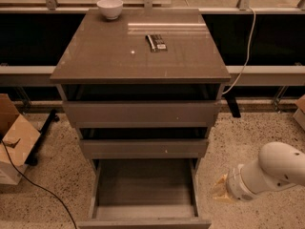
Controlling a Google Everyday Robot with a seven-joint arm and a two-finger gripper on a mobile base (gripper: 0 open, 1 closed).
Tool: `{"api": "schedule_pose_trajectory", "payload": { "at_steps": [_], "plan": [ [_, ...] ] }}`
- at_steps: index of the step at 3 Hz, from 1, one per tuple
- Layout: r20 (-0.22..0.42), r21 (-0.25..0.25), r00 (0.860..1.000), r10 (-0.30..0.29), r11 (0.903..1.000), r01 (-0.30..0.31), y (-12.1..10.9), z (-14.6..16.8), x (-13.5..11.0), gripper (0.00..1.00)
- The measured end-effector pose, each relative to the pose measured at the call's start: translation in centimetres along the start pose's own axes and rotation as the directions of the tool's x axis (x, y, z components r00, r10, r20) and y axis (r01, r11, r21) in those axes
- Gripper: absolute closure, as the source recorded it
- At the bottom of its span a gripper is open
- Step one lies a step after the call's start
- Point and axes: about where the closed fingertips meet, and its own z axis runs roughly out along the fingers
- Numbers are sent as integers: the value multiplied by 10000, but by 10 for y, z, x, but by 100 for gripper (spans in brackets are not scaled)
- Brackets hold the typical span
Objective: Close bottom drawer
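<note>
Grey-brown three-drawer cabinet (71,109) with a glossy flat top, logged here as the counter (100,56). The bottom drawer (143,222), a wide shallow box with a plain handleless grey-brown front, stands fully open. It juts well forward of the counter's near edge, with its bare inside floor in view and its front panel at the lower frame border. The middle drawer (143,148) and top drawer (143,113) fronts sit back under the near edge, each with a dark gap above. The hand (220,191), a tan tip on a white rounded arm (271,171), is low over the speckled floor (238,137), forward of the counter's near right corner. It is just beside the open drawer's right wall and not touching it. Grip state: cannot tell. A small white bowl (110,7) sits at the far left corner. A flat black rectangular object (156,42) lies about midway back, roughly mid-width. A brown cardboard box (14,142) stands on the floor beyond the left edge.
</note>
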Motion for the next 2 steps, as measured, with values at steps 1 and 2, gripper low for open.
{"api": "schedule_pose_trajectory", "payload": {
  "at_steps": [1,2],
  "plan": [
    [-175,34,9995,255,9997,-255,1,29,15,100],
    [52,-77,9990,451,9990,-451,4,62,31,100]
  ]
}}
